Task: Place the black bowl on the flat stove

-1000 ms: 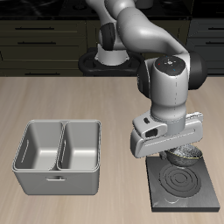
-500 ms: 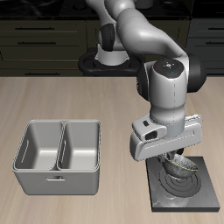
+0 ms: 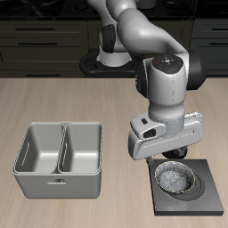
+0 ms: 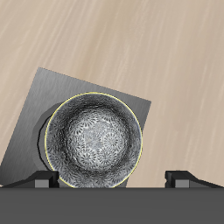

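Note:
The black bowl (image 3: pixel 176 179) sits upright on the flat stove (image 3: pixel 203 201), near the table's front edge. Its speckled grey-white inside faces up. In the wrist view the bowl (image 4: pixel 92 140) lies toward the right side of the stove (image 4: pixel 51 94) and covers part of the ring markings. My gripper (image 3: pixel 169 159) hangs just above the bowl. In the wrist view the gripper (image 4: pixel 115 180) has its two fingertips (image 4: pixel 42 179) spread wide, one on each side of the bowl's rim, apart from it. The gripper is open and holds nothing.
A grey double-basin tray (image 3: pixel 58 183) stands beside the stove near the table's front edge. The robot's base and dark cabinets are at the back. The wooden table top (image 3: pixel 53 98) stretches between the tray and the base.
The bowl hung tilted in the gripper over the stove; now it rests flat on the stove. The fingers have let go of it and the hand has risen slightly.

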